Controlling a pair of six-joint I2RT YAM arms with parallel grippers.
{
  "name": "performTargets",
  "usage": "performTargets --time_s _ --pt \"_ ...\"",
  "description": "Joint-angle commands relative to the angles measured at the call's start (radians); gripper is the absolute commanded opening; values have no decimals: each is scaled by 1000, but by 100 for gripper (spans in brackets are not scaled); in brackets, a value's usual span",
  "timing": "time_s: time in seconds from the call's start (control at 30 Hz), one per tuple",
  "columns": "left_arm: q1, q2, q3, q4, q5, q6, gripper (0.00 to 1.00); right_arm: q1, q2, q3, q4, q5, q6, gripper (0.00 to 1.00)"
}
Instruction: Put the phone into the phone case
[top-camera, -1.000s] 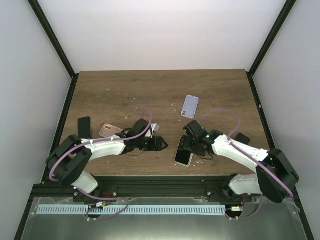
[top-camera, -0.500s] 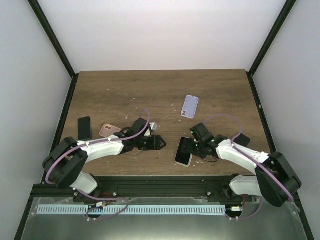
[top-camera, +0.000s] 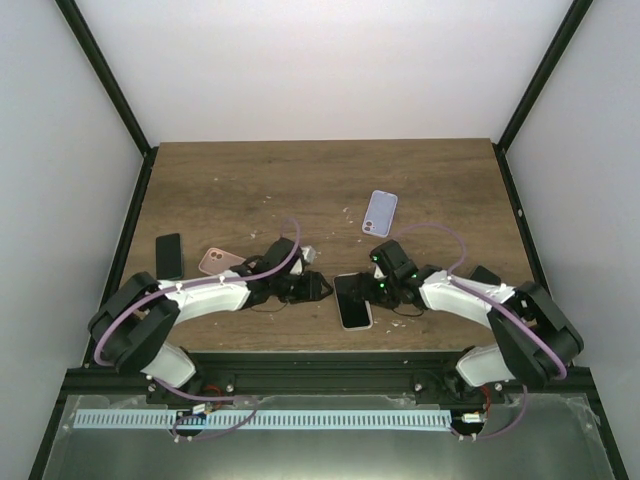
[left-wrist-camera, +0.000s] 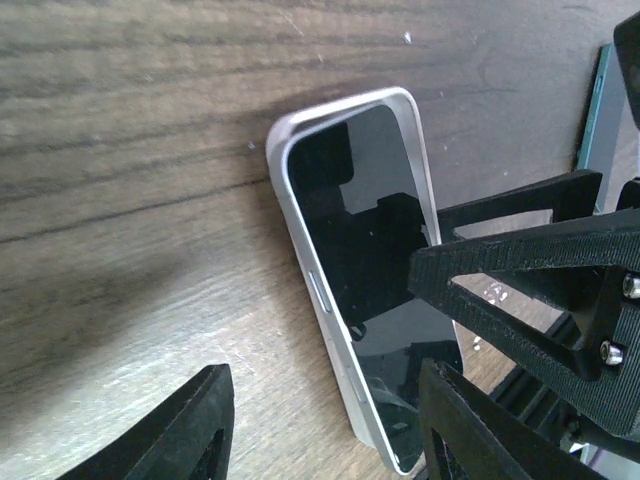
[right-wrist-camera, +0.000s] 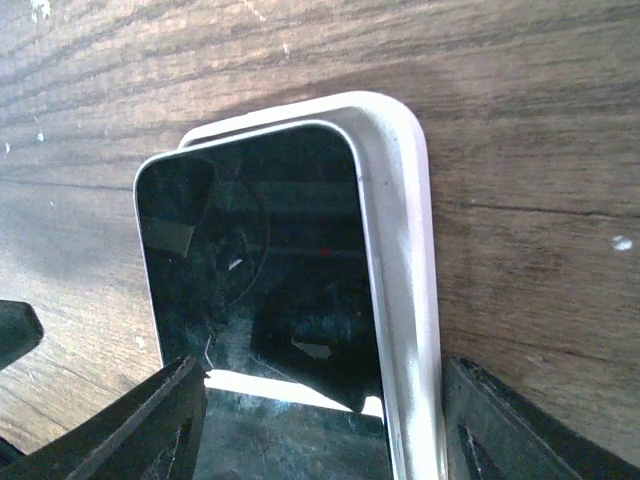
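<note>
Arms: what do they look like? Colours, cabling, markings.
Both look alike. The left arm and right arm have white link shells with black joint housings. A purple cable loops loosely along each. The fingers are flat, angular black plastic, and silver screw heads show on the right arm's. A green light glows near the right wrist. No logos or sleeves are visible.

Dark brown wood-grain table (top-camera: 250, 180), matt, grain running left-right. Near front edge, centre: black-screened phone (top-camera: 352, 298), face up, seated in white case (right-wrist-camera: 400, 230); case rim shows wider along one long side. Further back, right of centre: lilac rectangular phone case (top-camera: 380, 212), flat, well apart from others. Left side: pink phone-shaped slab with camera cutout (top-camera: 215, 261); just beside it, nearer left edge, thin black rectangular slab (top-camera: 169, 255). Right side: small black object (top-camera: 486, 274), partly hidden. Scattered white specks (right-wrist-camera: 620, 243) on wood.
</note>
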Motion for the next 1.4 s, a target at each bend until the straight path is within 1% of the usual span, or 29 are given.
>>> performTargets --time_s 0.0,0.1,0.23,0.4,0.57,0.7,0.83,0.97,1.03,1.1,1.23,1.3,1.37 --pt "-34 27 21 37 50 -42 53 10 -37 7 -58 6 -27 66" --pt "-63 43 31 33 53 -65 54 9 -78 -31 -99 -3 -47 66" --pt "-81 69 30 46 43 -85 52 10 -147 -102 -92 -49 -49 65" --pt "-84 102 31 80 41 -99 43 9 -198 -154 -40 -78 -39 55" --pt "-86 126 42 126 51 -85 37 10 -170 -159 2 -98 -34 54" --pt "-86 155 75 105 34 -64 33 10 -159 -173 52 -128 -21 48" --pt "-85 187 94 124 35 -57 27 11 -149 -180 80 -136 -17 42" --pt "-85 222 117 132 51 -50 25 11 -139 -177 82 -129 -19 39" --pt "-86 211 128 114 49 -36 26 11 -145 -177 74 -118 -16 39" --pt "-85 181 136 70 23 -19 31 11 -163 -178 67 -107 -10 38" --pt "-86 123 129 -30 -57 -9 46 11 -192 -188 70 -105 2 38" --pt "-85 111 122 -72 -82 -12 49 11 -192 -188 72 -104 3 38" --pt "-85 108 103 -67 -70 -21 50 11 -186 -185 75 -105 6 38"
